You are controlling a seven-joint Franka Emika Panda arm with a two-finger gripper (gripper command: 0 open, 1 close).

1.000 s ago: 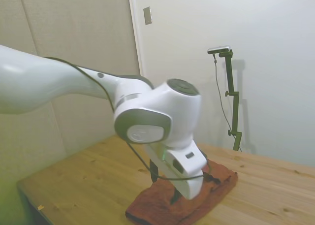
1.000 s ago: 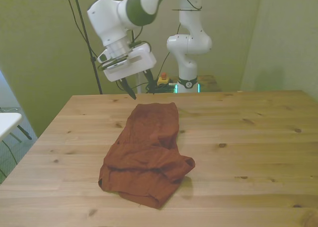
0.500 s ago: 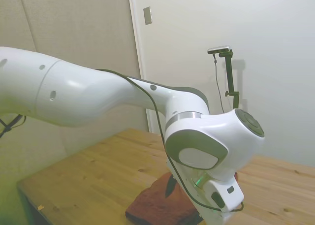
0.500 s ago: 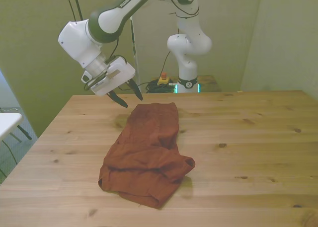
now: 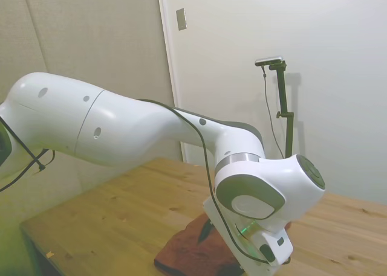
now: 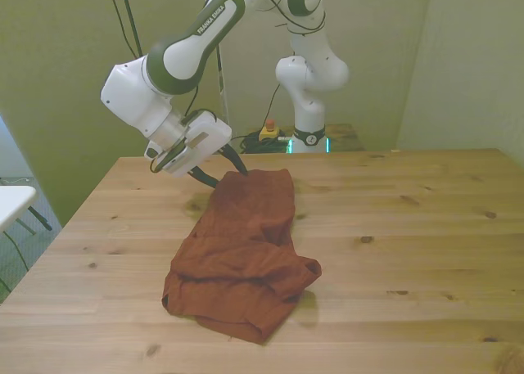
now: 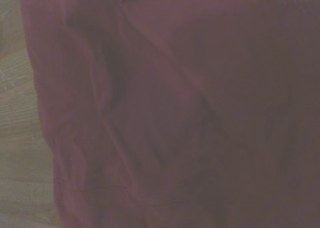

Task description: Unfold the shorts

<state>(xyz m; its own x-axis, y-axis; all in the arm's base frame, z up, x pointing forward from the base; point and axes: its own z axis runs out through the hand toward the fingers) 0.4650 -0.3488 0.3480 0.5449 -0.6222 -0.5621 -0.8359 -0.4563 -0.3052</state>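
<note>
The rust-brown shorts [image 6: 246,251] are lying crumpled on the wooden table [image 6: 409,251], their long axis running from the far edge toward the near edge, leaning toward the front view's left. The far end is lying flat and narrow; the near end is bunching into a folded heap. The gripper [image 6: 223,171] is hanging at the far corner on the front view's left, dark fingers [image 6: 238,162] spread apart, gripping nothing; contact with the cloth is unclear
</note>
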